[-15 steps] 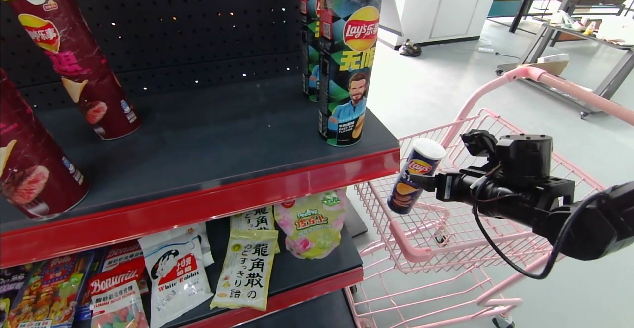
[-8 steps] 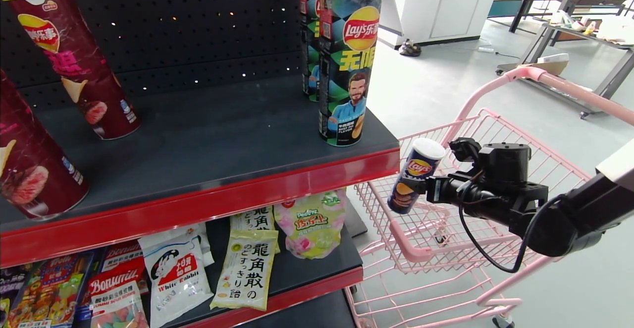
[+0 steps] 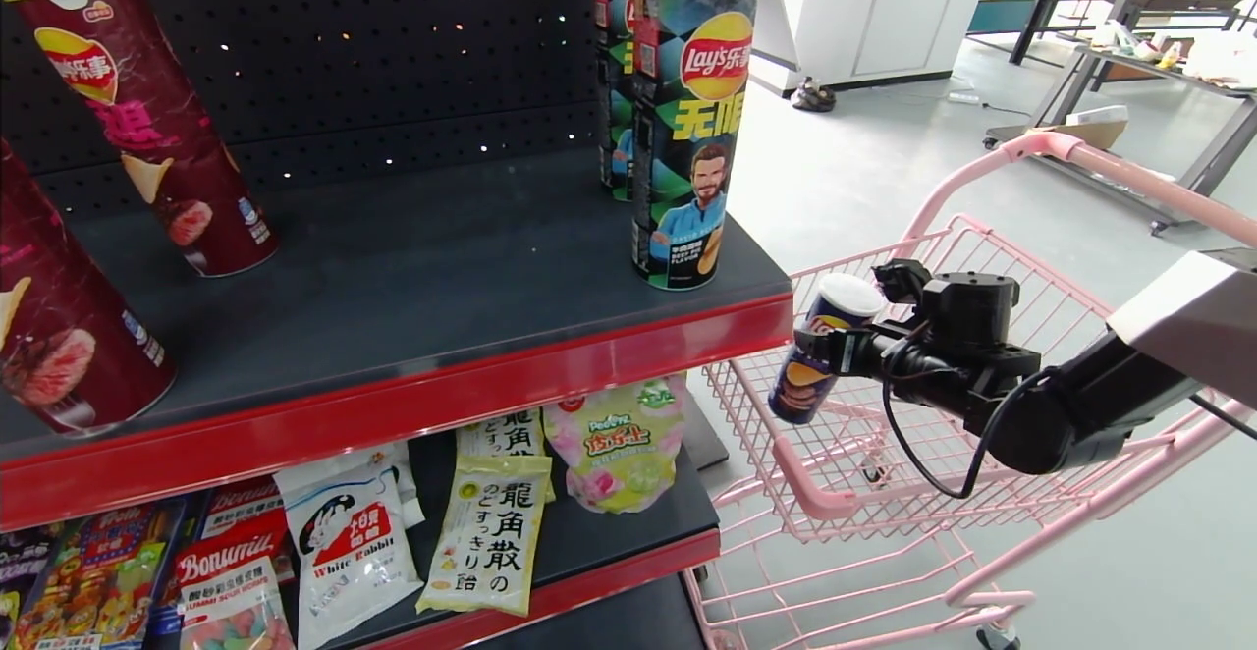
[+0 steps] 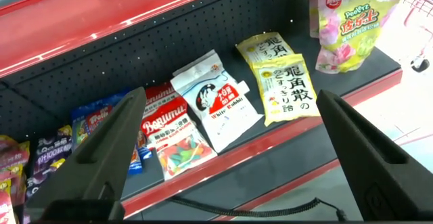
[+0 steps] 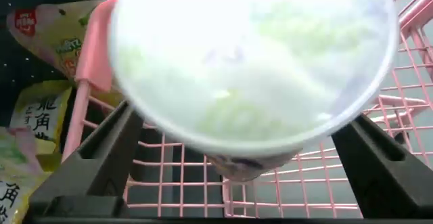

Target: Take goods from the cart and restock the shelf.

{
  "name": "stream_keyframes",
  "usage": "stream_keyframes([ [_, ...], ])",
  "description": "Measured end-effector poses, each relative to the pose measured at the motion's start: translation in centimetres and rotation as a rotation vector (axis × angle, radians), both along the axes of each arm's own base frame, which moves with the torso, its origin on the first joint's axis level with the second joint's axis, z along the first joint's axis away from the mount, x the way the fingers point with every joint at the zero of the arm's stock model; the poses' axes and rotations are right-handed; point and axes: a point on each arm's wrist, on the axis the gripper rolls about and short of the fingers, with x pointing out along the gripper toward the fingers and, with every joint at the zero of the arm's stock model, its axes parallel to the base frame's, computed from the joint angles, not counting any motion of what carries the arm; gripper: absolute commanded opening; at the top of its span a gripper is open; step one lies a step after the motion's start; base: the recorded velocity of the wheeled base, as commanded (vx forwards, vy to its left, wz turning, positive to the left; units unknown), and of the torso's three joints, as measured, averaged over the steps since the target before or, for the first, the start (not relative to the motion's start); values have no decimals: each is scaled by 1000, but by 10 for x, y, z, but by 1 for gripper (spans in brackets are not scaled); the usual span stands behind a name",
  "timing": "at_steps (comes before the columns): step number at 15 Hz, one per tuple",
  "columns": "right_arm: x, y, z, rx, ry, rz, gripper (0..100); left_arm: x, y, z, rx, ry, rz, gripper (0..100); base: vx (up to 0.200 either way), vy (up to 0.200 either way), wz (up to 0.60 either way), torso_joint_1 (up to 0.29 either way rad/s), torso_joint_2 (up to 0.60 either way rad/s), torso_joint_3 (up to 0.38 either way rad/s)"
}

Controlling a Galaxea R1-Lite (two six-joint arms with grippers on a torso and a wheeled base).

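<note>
Black metal shelf (image 3: 412, 267) with a red front lip, and a pink wire cart (image 3: 835, 503) at its right end.
Tall green chip tubes (image 3: 687, 139) with yellow lids stand at the upper board's front right corner, and maroon tubes (image 3: 147, 120) stand along its left edge. A small blue chip can (image 3: 805, 385) with a white lid sits tilted over the cart's front rim, just off the lip's right end, with the right gripper (image 3: 820, 346) open around it. The left gripper (image 4: 230, 163) is spread wide and empty before the lower board's candy packets (image 4: 216, 99).

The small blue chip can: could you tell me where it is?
Head view, right side: the open right gripper is around the can over the pink cart, beside the red shelf edge.
</note>
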Motion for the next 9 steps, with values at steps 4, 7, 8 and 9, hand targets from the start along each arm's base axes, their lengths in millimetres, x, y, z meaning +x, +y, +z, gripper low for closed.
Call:
stream_keyframes([
  [4,10,-5,-10,-1,11,-12,0,1,0,1,4,9,-1,100,0,0,0,0,0,0],
  [7,13,-5,-14,-3,14,-14,0,2,0,1,5,14,-1,100,0,0,0,0,0,0],
  [8,14,-4,-14,-2,12,-14,0,2,0,1,6,16,0,100,0,0,0,0,0,0],
  [9,16,-4,-13,0,5,-12,0,2,0,1,6,16,0,100,0,0,0,0,0,0],
])
